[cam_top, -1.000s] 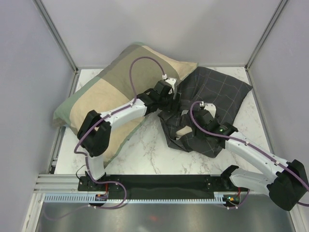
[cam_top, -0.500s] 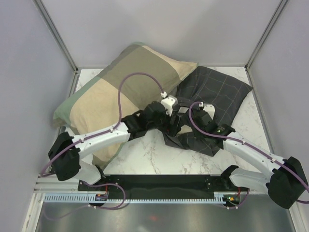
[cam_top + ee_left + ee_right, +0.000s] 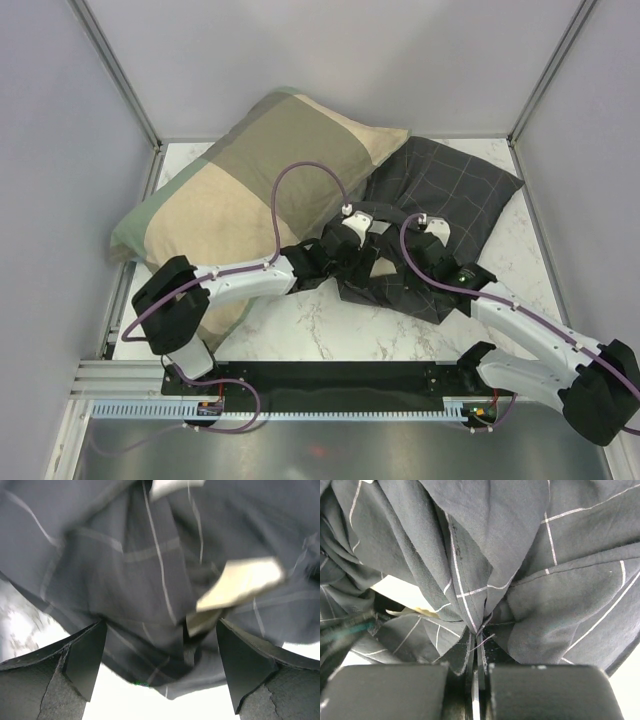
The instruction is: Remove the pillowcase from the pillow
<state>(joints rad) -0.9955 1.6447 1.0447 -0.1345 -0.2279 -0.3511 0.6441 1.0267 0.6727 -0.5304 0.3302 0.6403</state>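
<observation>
Pillowcase (image 3: 440, 190) lies on the right half of the marble table (image 3: 320, 325), spreading from the centre out toward 2 o'clock. Its far part is flat. Its near part is bunched into dark folds where both arms meet.

The biggest thing on the table is the olive-and-tan pillow (image 3: 250, 170). It fills the side from 9 to 12 o'clock, and its right corner touches the pillowcase's far edge.

The pillowcase is charcoal with thin pale grid lines. It lies beside the pillow, with a small cream patch among the crumpled folds. In the left wrist view that patch sits at 3 o'clock of the bunch.

The left gripper (image 3: 365, 250) reaches in from 8 o'clock. In its own view the left gripper (image 3: 160, 655) has its jaws wide apart, one finger at each lower corner. The gathered cloth (image 3: 150, 570) hangs between and beyond them, and neither finger clearly presses on it.

The right gripper (image 3: 415, 250) comes in from 5 o'clock. In the right wrist view it (image 3: 476, 667) is closed tight on a pinched ridge of the pillowcase (image 3: 560, 580), and folds fan up from the pinch toward 12 o'clock.

A small white scrap (image 3: 175, 485) at the top of the left wrist view may be a tag. It is too blurred to read any writing.
</observation>
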